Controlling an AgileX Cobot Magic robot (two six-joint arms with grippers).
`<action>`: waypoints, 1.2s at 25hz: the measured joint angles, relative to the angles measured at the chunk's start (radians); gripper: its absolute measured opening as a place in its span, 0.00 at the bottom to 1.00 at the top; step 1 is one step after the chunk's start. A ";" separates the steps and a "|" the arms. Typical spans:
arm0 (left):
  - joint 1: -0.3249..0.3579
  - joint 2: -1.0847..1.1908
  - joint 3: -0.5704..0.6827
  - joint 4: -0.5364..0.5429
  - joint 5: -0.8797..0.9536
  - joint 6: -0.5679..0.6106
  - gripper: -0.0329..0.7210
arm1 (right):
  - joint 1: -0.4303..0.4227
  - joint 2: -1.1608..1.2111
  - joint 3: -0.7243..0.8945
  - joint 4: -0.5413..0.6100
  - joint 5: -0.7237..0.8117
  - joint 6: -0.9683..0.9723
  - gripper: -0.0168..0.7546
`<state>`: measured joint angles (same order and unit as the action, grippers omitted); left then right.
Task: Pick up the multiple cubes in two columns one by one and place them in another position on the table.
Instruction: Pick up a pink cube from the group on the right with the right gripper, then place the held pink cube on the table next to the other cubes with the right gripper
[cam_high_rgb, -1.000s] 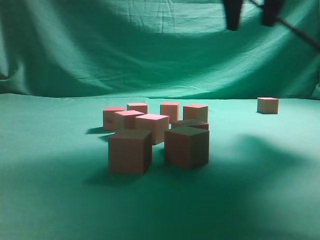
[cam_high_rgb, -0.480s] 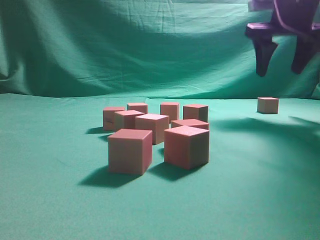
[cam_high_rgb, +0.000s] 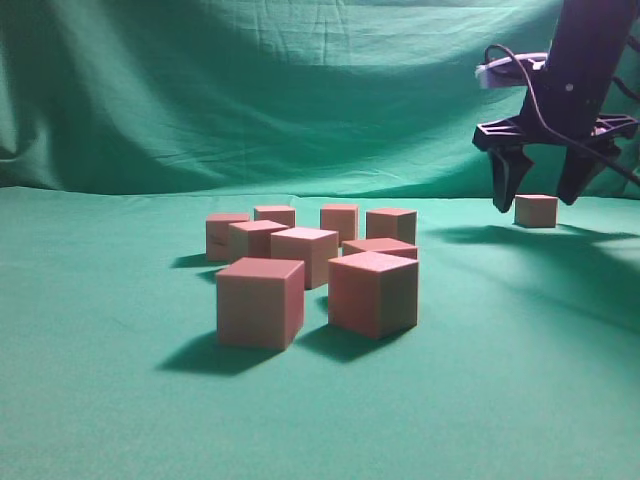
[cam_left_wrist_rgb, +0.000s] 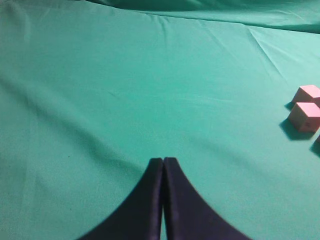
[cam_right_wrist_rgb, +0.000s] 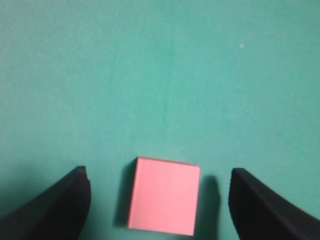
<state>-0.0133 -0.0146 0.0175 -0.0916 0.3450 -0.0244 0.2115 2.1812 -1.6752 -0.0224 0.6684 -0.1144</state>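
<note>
1. Exterior view: right end effector (cam_high_rgb: 536, 192) hangs at the right edge, fingers spread wide, straddling the lone cube (cam_high_rgb: 536, 210) far right on the desk (cam_high_rgb: 100, 400), holding nothing.
2. Wide spread leaves room either side of it.
3. Remaining cubes (cam_high_rgb: 315, 262) cluster mid-frame in two columns, awaiting pickup.
4. Left end effector (cam_left_wrist_rgb: 163, 167) is pinched closed, empty, parked clear over bare cloth.

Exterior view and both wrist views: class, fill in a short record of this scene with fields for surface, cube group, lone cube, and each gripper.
surface: green cloth
cube group: nine cubes, two columns, centre
lone cube: lone cube far right, on the cloth
right gripper: right gripper open, fingers either side above the lone cube
left gripper: left gripper shut, empty, over bare cloth
</note>
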 joint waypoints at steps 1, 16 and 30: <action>0.000 0.000 0.000 0.000 0.000 0.000 0.04 | 0.000 0.008 0.000 0.000 -0.007 0.000 0.74; -0.036 0.000 0.000 0.000 0.000 0.000 0.04 | 0.000 0.000 -0.178 0.061 0.197 -0.002 0.36; -0.036 0.000 0.000 0.000 0.000 0.000 0.04 | 0.210 -0.395 -0.210 0.212 0.476 -0.053 0.36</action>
<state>-0.0491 -0.0146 0.0175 -0.0916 0.3450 -0.0244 0.4215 1.7865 -1.8855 0.1901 1.1441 -0.1674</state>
